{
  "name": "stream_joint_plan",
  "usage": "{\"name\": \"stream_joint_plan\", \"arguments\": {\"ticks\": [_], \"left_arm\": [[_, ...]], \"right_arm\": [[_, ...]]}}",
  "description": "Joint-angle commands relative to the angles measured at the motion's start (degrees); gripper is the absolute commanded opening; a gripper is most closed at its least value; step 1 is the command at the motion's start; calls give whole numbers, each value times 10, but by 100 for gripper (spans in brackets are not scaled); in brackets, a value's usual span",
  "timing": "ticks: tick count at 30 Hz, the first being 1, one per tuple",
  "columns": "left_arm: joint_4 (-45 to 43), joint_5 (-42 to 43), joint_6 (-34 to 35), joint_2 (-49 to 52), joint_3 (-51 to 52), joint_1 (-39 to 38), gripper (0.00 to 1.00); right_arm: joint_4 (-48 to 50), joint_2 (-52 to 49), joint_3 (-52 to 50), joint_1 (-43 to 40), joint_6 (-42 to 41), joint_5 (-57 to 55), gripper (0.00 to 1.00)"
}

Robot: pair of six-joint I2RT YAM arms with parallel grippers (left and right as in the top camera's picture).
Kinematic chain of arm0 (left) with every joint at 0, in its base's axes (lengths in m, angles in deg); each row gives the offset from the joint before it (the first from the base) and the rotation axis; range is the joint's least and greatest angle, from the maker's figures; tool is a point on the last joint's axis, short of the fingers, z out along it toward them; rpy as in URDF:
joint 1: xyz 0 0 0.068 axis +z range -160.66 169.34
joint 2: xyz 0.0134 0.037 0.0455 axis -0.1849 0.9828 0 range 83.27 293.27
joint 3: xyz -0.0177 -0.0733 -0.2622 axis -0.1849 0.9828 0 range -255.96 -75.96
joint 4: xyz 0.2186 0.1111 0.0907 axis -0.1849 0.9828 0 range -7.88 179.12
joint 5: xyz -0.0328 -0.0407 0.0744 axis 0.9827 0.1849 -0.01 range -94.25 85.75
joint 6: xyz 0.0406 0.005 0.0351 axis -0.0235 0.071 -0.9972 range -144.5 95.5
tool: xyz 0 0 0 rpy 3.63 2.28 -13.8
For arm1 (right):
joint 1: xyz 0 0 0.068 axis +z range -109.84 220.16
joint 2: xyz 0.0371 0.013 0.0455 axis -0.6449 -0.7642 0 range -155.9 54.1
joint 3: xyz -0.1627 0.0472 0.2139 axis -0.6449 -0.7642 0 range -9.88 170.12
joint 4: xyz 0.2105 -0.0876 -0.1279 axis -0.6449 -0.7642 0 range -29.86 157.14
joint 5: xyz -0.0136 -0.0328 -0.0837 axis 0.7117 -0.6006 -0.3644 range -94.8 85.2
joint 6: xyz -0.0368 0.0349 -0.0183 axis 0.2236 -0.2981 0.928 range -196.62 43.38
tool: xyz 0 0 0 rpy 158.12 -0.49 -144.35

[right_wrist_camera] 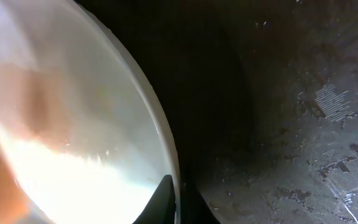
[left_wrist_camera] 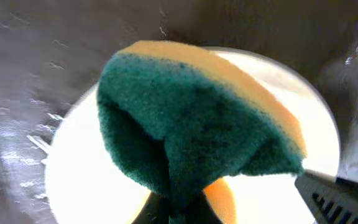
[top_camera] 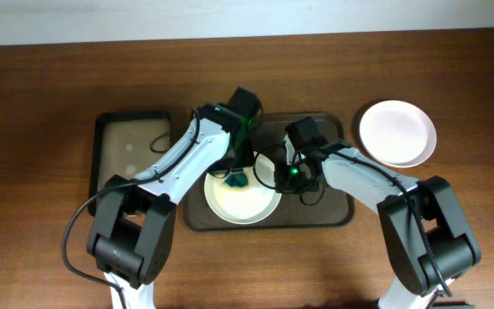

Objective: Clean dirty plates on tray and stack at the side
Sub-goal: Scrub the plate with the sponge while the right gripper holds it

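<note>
A white plate (top_camera: 240, 201) lies on the large dark tray (top_camera: 337, 210). My left gripper (top_camera: 235, 176) is shut on a green and yellow sponge (top_camera: 237, 180) and holds it over the plate's inside; the left wrist view shows the sponge (left_wrist_camera: 191, 124) folded above the plate (left_wrist_camera: 92, 162). My right gripper (top_camera: 288, 176) is shut on the plate's right rim; in the right wrist view the fingers (right_wrist_camera: 178, 202) pinch the rim (right_wrist_camera: 148, 106) above the tray floor (right_wrist_camera: 303, 124). Other white plates (top_camera: 396, 133) are stacked on the table at the right.
A smaller narrow black tray (top_camera: 132, 154) lies left of the large tray. Both arms cross over the large tray's middle. The table is brown wood (top_camera: 41, 129).
</note>
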Motion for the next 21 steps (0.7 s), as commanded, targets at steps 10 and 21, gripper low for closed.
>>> {"name": "stream_joint_plan", "arguments": {"ticks": [10, 21], "left_arm": [[-31, -215, 8, -12, 134, 4, 0], [93, -357, 71, -83, 45, 9, 0]], "right_arm": [[-5, -12, -12, -4, 2, -37, 5], [-5, -10, -10, -4, 7, -25, 4]]}}
